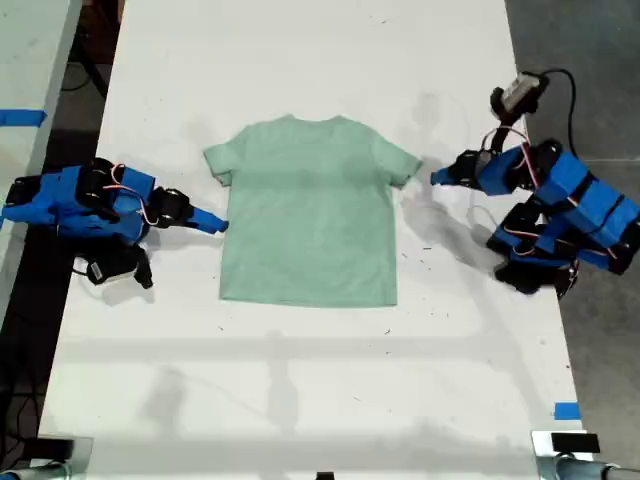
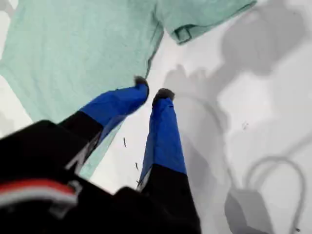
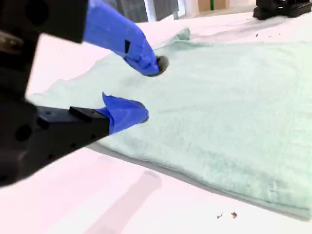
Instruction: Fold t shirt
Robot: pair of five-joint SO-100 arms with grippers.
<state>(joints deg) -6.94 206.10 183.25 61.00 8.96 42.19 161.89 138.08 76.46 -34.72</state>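
Blue fingers [image 3: 141,61] hover over soft, flat mint t shirt [image 1: 310,205].

long white rectangular table [image 1: 300,400] filling the exterior view, grey floor [image 1: 590,60] showing at its right, blue tape strip [image 1: 566,411] sticking near the table edge

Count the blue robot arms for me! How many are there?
2. One arm lies at the exterior view's left, beside the t shirt. The other arm sits at that view's right, pointing toward the t shirt's sleeve.
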